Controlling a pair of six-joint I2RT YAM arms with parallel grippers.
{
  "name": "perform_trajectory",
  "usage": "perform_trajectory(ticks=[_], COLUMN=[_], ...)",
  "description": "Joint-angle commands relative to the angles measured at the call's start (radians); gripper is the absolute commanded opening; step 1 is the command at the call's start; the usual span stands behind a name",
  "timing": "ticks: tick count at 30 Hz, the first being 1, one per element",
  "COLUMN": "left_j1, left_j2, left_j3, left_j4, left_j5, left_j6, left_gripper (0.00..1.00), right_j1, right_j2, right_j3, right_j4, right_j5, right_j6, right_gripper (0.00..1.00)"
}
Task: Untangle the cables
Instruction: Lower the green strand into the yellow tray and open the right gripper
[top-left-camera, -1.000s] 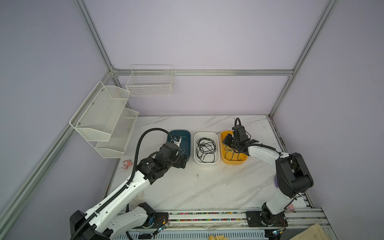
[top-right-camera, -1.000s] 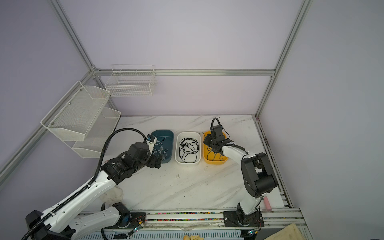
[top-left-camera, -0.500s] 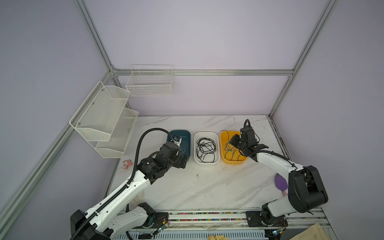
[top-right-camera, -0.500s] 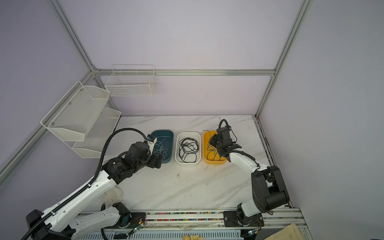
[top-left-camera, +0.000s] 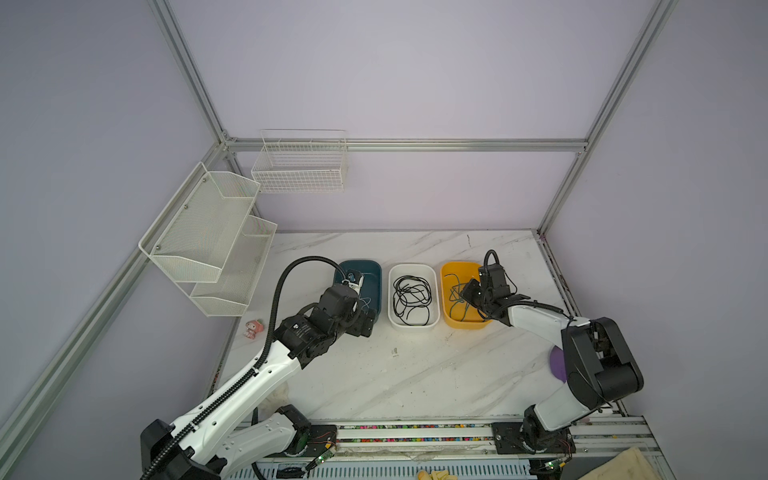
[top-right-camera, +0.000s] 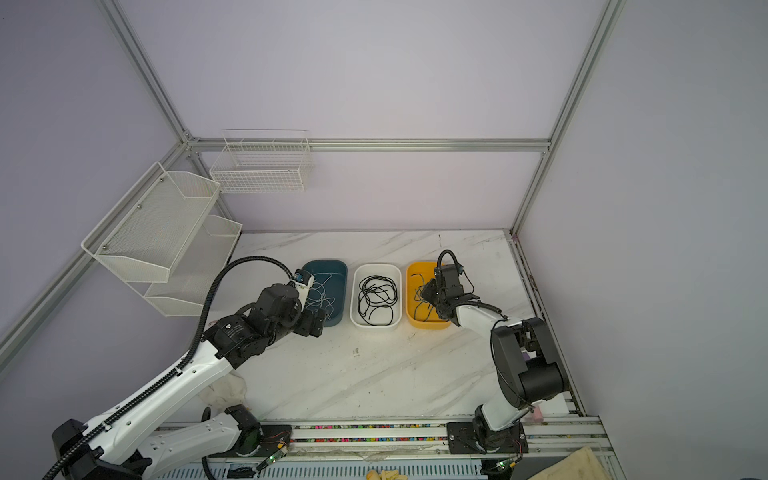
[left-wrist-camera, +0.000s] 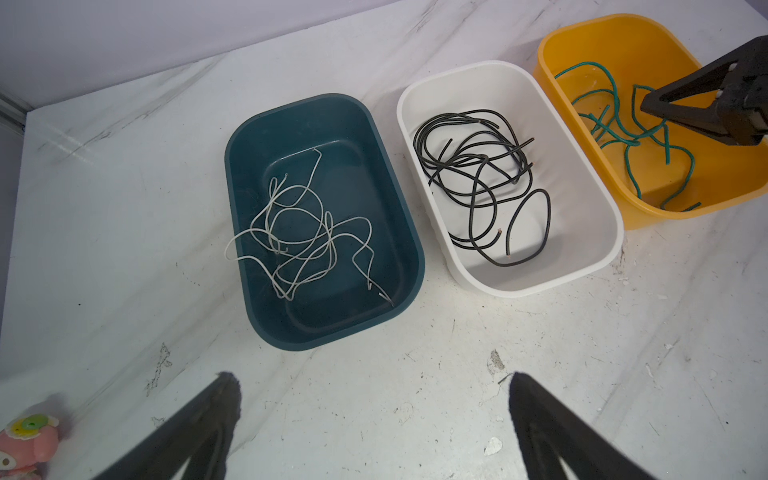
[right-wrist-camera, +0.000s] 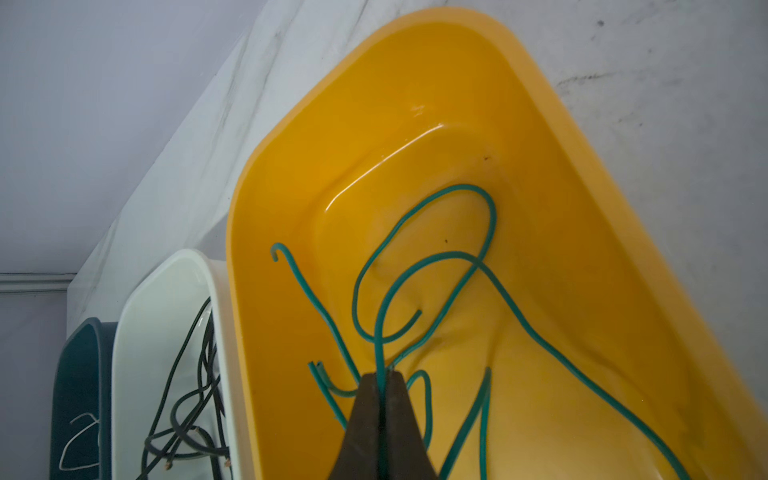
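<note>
The left gripper (left-wrist-camera: 374, 382) is hovering over the marble table (left-wrist-camera: 415, 415) just in front of the dark teal bin (left-wrist-camera: 328, 334), its jaws spread wide and holding nothing, while the white cables (left-wrist-camera: 309, 249) are lying in a loose tangle inside that bin. In the white bin (left-wrist-camera: 536, 286) beside it, the black cables (left-wrist-camera: 478, 166) are sitting looped over one another (a few cut ends are showing copper). In the yellow bin (left-wrist-camera: 648, 220), the right gripper (right-wrist-camera: 382, 376) is reaching down, jaws pressed together and pinching one strand of the green cables (right-wrist-camera: 453, 253) sprawling across the bin floor.
</note>
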Motion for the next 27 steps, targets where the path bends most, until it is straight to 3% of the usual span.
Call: perform_trajectory(ticks=[1, 6, 10, 15, 27], left_j1=[0.005, 0.004, 0.004, 0.004, 0.004], left_j2=[-0.002, 0.0, 0.0, 0.003, -0.003], left_j3=[-0.018, -0.018, -0.018, -0.018, -0.02], left_j4=[0.012, 0.011, 0.011, 0.01, 0.01], left_j5=[0.011, 0.014, 0.015, 0.016, 0.011], left_j6=[0.019, 0.046, 0.048, 0.049, 0.048], left_gripper=[1.0, 1.0, 1.0, 1.0, 1.0], right_j1=[-0.009, -0.014, -0.014, -0.013, -0.014], right_j2=[0.034, 0.072, 0.013, -0.047, -0.2], right_j3=[0.0, 0.019, 0.023, 0.055, 0.122], right_j4=[0.038, 0.035, 0.022, -0.037, -0.145], right_j5=[-0.002, -0.021, -0.004, -0.006, 0.0], right_j6=[0.02, 0.01, 0.006, -0.005, -0.061], right_gripper=[0.0, 0.0, 0.02, 0.26, 0.65])
